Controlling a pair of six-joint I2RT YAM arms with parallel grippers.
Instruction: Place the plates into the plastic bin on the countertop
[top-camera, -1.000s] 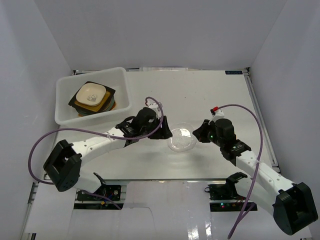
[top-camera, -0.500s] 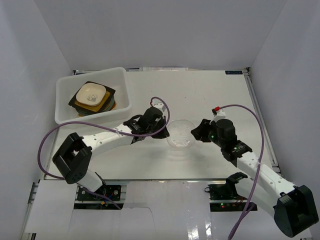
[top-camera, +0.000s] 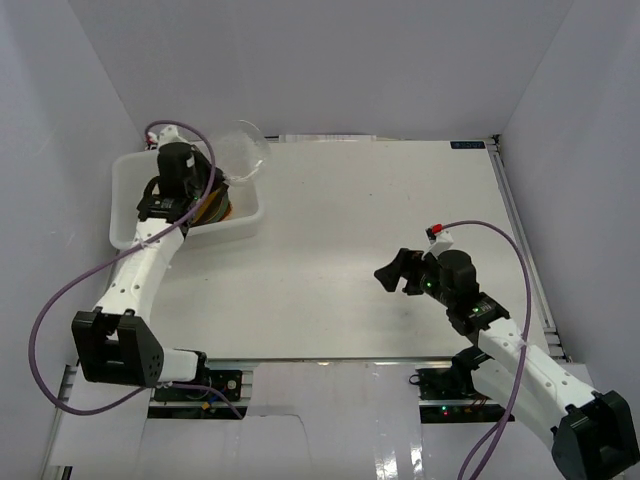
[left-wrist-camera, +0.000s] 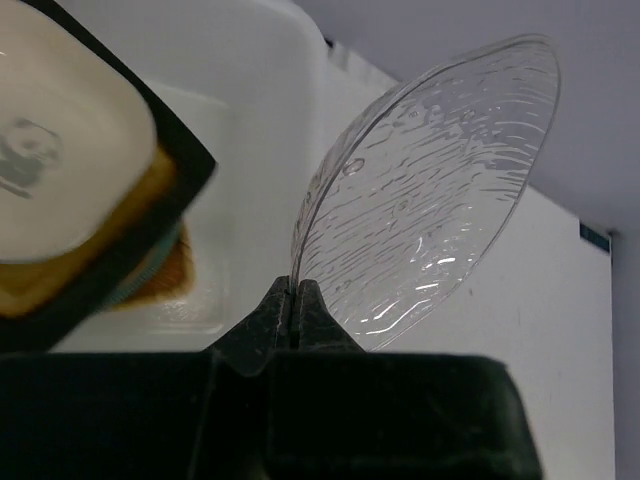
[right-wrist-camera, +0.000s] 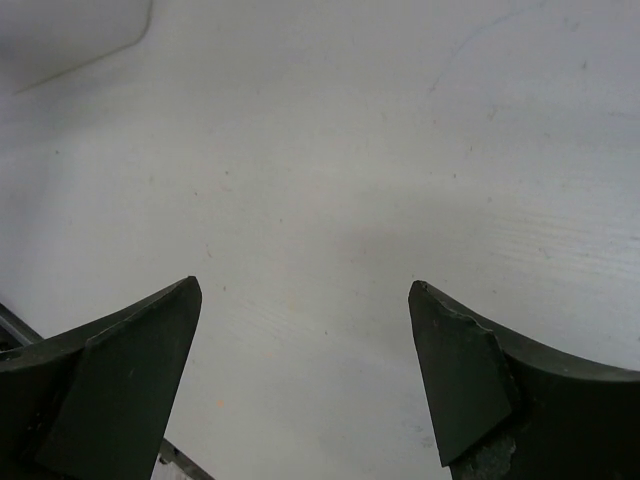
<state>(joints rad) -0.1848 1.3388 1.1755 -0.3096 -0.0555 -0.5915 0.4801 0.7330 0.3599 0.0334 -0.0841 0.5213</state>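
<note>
Your left hand (left-wrist-camera: 293, 297) is pinched tight on the rim of the clear round glass plate (left-wrist-camera: 430, 190). In the top view the plate stands on its edge, at the upper right corner of the white see-through plastic bin (top-camera: 122, 238). The left wrist view shows what the arm hides there: a cream squarish bowl (left-wrist-camera: 55, 170) on a black square plate (left-wrist-camera: 185, 165) in the bin. Your right hand (right-wrist-camera: 305, 330) is spread wide over the white counter (right-wrist-camera: 330, 150).

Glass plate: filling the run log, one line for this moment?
left gripper: shut on glass plate, tilted near bin | right gripper: open, empty
</note>
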